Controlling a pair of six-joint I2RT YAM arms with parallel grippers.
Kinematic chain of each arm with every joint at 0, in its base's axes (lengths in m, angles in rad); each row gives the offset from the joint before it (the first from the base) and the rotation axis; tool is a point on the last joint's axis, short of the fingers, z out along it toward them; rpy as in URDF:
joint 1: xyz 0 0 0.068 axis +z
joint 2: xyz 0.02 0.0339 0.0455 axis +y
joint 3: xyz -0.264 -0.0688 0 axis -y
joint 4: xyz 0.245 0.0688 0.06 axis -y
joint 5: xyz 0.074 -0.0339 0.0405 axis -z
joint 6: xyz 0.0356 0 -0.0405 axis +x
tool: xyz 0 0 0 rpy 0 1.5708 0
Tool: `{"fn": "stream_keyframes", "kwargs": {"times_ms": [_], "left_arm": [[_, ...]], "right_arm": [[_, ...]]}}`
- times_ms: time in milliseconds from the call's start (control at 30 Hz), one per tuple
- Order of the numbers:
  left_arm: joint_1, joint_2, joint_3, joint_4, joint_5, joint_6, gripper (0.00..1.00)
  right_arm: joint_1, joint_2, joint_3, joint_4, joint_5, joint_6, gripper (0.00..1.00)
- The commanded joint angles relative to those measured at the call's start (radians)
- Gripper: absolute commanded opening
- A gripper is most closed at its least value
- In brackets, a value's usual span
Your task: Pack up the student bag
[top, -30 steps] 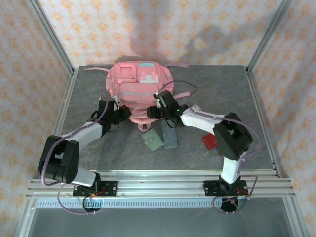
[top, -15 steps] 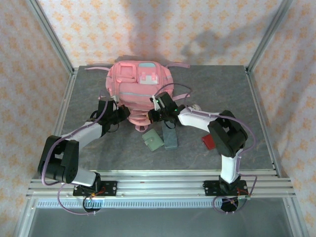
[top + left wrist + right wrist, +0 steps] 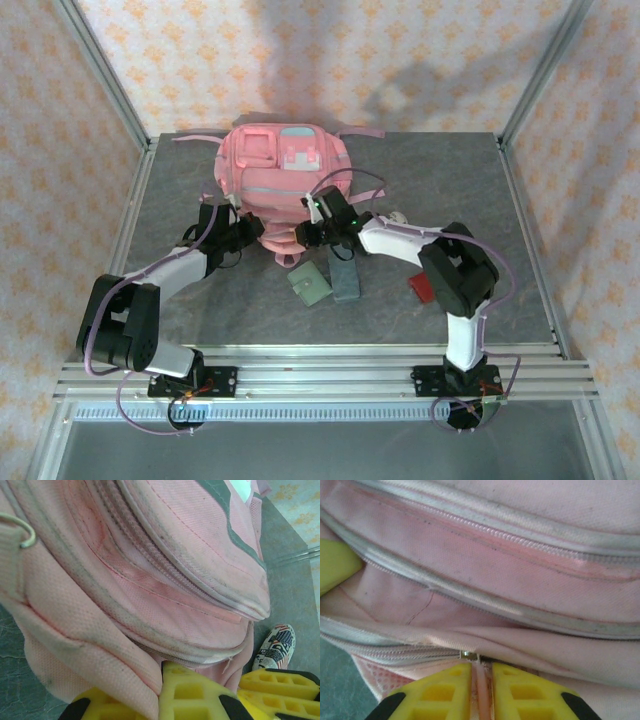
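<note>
Currently the student bag (image 3: 283, 170) is lying at the far middle of the desk (image 3: 180, 290); the left gripper (image 3: 154, 692) is pinching a fold of its pink fabric, and the right gripper (image 3: 481, 675) is squeezing a thin pink strip (image 3: 481, 692) by a zipper (image 3: 385, 642)

Soft, even overhead light brightens the top view. Broad grey shadows lie on the patterned back wall (image 3: 330, 70) behind the student bag (image 3: 283, 170), with fainter ones on the surface (image 3: 450, 180) beside it. In the close wrist views the weave is crisp, the zip teeth (image 3: 495, 527) gleam, and the yellow fingers (image 3: 445, 690) are slightly blurred.
</note>
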Motion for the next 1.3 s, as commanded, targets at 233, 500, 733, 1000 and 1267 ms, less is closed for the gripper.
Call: {"fn": "stream_keyframes", "kwargs": {"times_ms": [233,500,733,1000,1267], "left_arm": [[-0.007,-0.006,-0.001,0.116,0.071,-0.001,0.00],[0.014,-0.035,-0.011,0.097,0.037,0.010,0.00],[0.018,-0.031,-0.018,0.091,0.044,0.016,0.00],[0.017,-0.031,-0.028,0.104,0.068,0.014,0.00],[-0.056,0.026,-0.019,0.165,0.085,-0.020,0.00]], "right_arm": [[-0.008,-0.001,0.018,-0.027,0.117,0.033,0.00],[-0.076,-0.095,-0.143,-0.002,0.211,0.095,0.00],[-0.104,-0.217,-0.292,0.063,0.334,0.147,0.00],[-0.064,-0.287,-0.315,0.086,0.299,0.137,0.00],[0.088,-0.222,-0.161,0.109,0.199,0.095,0.00]]}}
